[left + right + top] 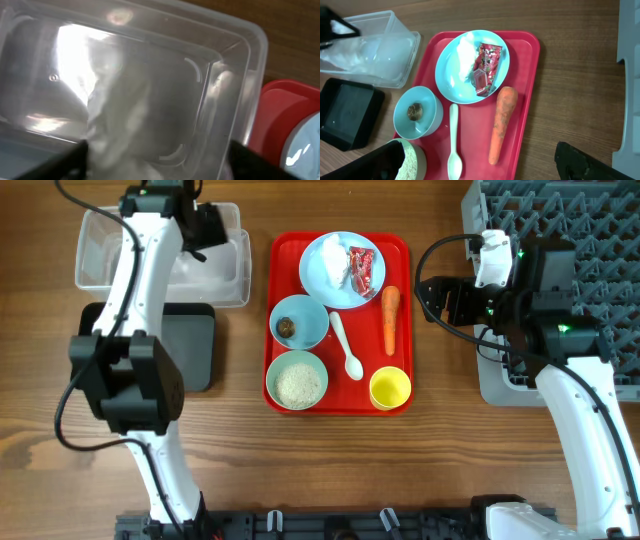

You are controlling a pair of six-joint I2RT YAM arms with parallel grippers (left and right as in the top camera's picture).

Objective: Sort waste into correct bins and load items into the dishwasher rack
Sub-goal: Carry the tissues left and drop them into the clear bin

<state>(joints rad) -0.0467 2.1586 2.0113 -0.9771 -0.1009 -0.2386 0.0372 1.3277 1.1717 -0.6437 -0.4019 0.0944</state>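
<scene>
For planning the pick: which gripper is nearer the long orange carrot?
Right: the right gripper sits beside the carrot; the left gripper is over the clear plastic tub.

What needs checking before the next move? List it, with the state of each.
1. Left gripper open above the clear tub: ok.
2. White napkin clear of that gripper: cannot tell, blurred.
3. Right gripper open and empty: ok.
4. Plate free of waste: not ok, second napkin and red wrapper lie on it.
5. Carrot lying free on the red tray: ok.
</scene>
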